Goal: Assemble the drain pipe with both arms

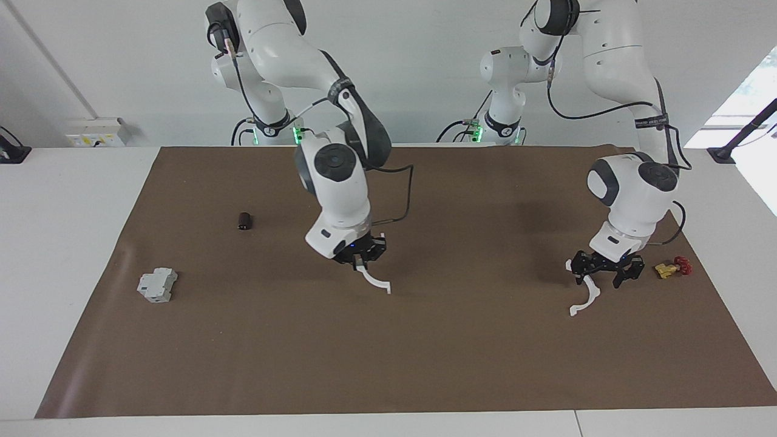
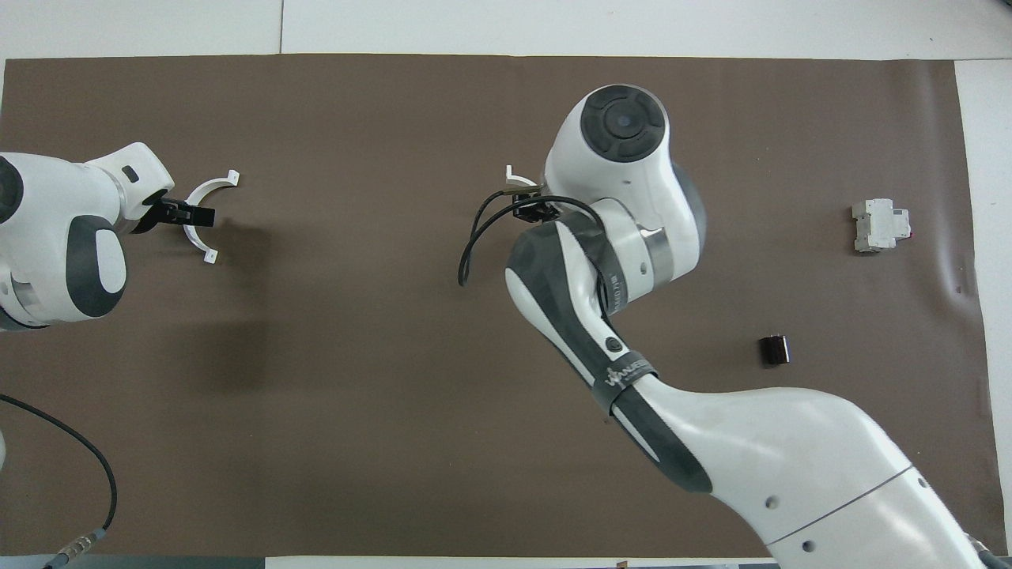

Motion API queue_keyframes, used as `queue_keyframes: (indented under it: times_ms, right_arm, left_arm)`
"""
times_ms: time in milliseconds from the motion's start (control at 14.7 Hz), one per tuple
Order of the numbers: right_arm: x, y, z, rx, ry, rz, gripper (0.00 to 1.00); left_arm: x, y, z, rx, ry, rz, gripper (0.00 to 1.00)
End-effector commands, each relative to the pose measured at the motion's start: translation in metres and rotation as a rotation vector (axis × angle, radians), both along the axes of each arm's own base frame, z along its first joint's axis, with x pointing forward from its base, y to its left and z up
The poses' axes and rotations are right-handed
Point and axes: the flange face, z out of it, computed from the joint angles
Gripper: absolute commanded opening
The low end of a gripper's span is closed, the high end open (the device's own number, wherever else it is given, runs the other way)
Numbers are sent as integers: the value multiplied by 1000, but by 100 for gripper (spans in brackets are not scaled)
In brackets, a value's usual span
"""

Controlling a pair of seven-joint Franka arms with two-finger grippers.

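The bench [image 1: 425, 364] is spread with a brown mat, and both big white arms are working over it. The right arm [image 1: 291, 54] reaches in over the middle of the mat, and its right claw [image 1: 362, 261] is clenched on one white half-ring [image 1: 376, 280], which hangs below it clear of the mat. At the left arm's end of the bench, the left claw [image 1: 598, 270] is still wide open, just starting to close on the other half-ring [image 1: 586, 300]; from overhead that half-ring [image 2: 204, 217] shows its full arc with tabs at both tips. The halves are well apart, so the joining is not yet begun.

These pieces look thin, light and probably a bit springy, so each wants gripping on the arc itself, leaving the end tabs free to mate.

Smaller things lie by: a grey block [image 1: 157, 285], a dark cylinder [image 1: 244, 221], and a little red-and-yellow part [image 1: 671, 267] just beside the left claw.
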Motion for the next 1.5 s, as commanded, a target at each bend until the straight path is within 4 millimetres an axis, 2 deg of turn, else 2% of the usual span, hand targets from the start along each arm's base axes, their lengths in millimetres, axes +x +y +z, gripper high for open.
queue_keyframes:
  times_ms: [0, 68, 273, 341, 409, 682, 886, 1023, 1091, 1159, 1227, 1364, 1432]
  right_arm:
    - [4, 1, -23, -1, -15, -17, 0]
    - [0, 5, -31, -4, -15, -8, 0]
    - [-6, -1, -56, -41, -36, 20, 0]
    - [-7, -1, -58, -43, -32, 22, 0]
    - [-9, 0, -60, -47, -28, 26, 0]
    - [-17, -1, -71, -47, -26, 30, 0]
    - [-20, -3, -77, -43, -36, 29, 0]
    - [-18, -1, -73, -39, -39, 30, 42]
    - [-15, 1, -64, -24, -43, 17, 70]
    - [-8, 3, -47, -19, -51, 14, 90]
    - [-2, 5, -29, -22, -49, 13, 100]
    - [7, -13, 13, -51, -28, 1, 100]
    - [9, -37, 39, -52, -27, -26, 100]
  left_arm:
    - [6, 4, -4, 6, -20, -12, 91]
    - [6, 4, -4, 6, -20, -12, 87]
    - [6, 5, -7, 2, -17, 2, 57]
    - [6, 6, -6, -2, -19, 8, 34]
    - [7, 7, -6, 0, -27, 7, 0]
    - [11, 11, 1, 1, -67, 15, 0]
    - [14, 6, 31, -2, -59, 16, 0]
    - [18, -6, 50, -4, -11, 12, 0]
    - [21, -21, 60, -8, 13, 13, 0]
    - [25, -35, 70, -7, 29, 30, 0]
    - [29, -55, 78, 7, 37, 47, 0]
    - [27, -100, 81, 60, 30, 81, 0]
    - [21, -131, 80, 68, 28, 104, 0]
